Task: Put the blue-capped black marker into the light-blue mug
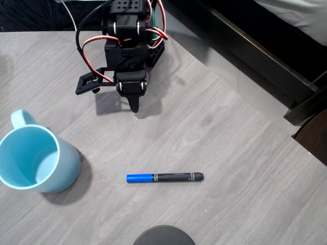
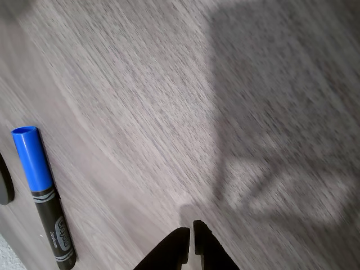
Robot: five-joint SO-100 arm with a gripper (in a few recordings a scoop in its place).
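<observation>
One slim marker (image 1: 165, 177) flat on grey woodgrain table (image 1: 230, 153), glossy round mug (image 1: 36, 158)

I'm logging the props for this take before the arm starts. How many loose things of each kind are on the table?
Markers: 1, the blue-capped black marker lying flat.
Mugs: 1, the light-blue mug standing upright.
Dark round objects: 1, cut off by the lower edge of the overhead view; kind unclear.
Total: 3.
The end effector holds nothing.
</observation>
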